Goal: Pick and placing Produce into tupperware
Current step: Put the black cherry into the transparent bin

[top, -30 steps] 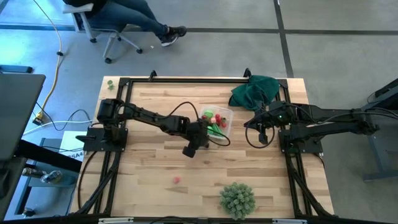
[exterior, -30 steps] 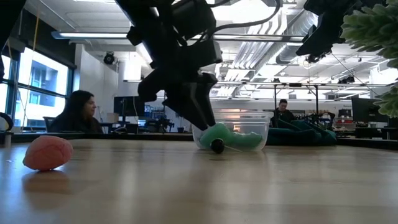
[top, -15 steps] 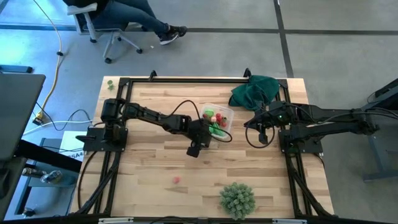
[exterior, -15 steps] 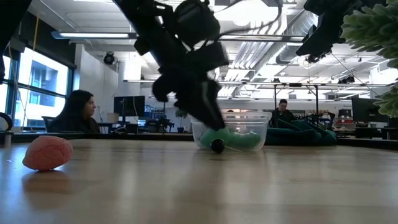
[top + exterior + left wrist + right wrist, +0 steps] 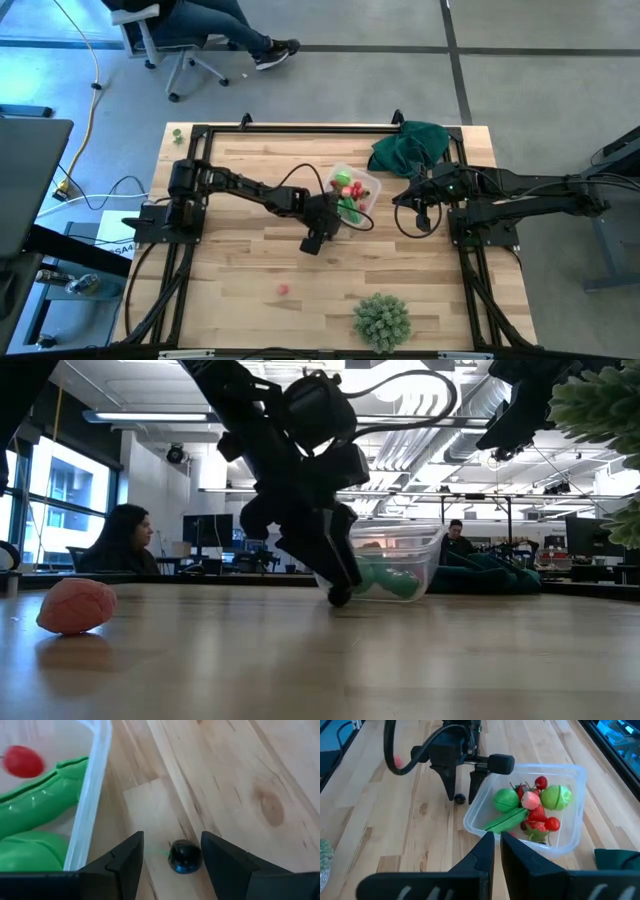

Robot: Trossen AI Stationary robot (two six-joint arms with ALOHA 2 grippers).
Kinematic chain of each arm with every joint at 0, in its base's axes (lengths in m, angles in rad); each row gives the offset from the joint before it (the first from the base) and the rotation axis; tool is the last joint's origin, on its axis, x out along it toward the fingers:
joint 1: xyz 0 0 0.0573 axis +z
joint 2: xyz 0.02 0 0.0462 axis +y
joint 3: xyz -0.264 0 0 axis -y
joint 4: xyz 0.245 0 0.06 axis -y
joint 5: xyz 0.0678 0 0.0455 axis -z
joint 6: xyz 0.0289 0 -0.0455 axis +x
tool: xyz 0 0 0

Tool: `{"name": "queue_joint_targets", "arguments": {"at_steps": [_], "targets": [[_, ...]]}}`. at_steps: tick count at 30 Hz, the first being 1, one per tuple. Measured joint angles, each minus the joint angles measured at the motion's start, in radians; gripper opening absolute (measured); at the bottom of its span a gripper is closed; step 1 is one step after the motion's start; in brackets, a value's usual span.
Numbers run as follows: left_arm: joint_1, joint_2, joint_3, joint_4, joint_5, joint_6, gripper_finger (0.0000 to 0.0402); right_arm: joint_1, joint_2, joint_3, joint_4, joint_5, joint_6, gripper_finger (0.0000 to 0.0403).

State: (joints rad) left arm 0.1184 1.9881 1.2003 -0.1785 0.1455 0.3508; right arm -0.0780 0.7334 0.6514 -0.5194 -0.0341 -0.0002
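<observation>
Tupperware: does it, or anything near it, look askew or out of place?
Yes. The tupperware sits tilted, one side lifted off the table in the low view. A dark berry lies on the wood outside it, between the open left gripper's fingers.

Even, bright overhead lighting; ceiling strip lights [image 5: 150, 417] glare in low view, left arm [image 5: 290, 455] backlit to silhouette. Desk [image 5: 400, 660] foreground soft. Left wrist view: fingers [image 5: 125, 865] blurred, close-focus softness.
</observation>
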Motion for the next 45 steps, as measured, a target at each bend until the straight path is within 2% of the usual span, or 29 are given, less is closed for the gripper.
{"name": "queue_joint_targets", "arguments": {"at_steps": [19,24,37,43,45], "targets": [[-0.001,-0.005,-0.001,-0.003,-0.003,0.037,0.0189,0.0,0.0,0.0,0.0,0.0,0.0,0.0024],[-0.001,-0.005,0.032,-0.023,-0.003,0.038,0.0189,0.0,0.0,0.0,0.0,0.0,0.0,0.0024],[-0.013,-0.005,0.266,-0.454,-0.003,0.062,0.0188,0.0,0.0,0.0,0.0,0.0,0.0,0.0024],[-0.067,-0.006,0.29,-0.446,-0.012,0.087,0.0188,0.0,0.0,0.0,0.0,0.0,0.0,0.0024],[-0.095,-0.006,0.291,-0.442,-0.056,0.127,0.0188,0.0,0.0,0.0,0.0,0.0,0.0,0.0024]]}}
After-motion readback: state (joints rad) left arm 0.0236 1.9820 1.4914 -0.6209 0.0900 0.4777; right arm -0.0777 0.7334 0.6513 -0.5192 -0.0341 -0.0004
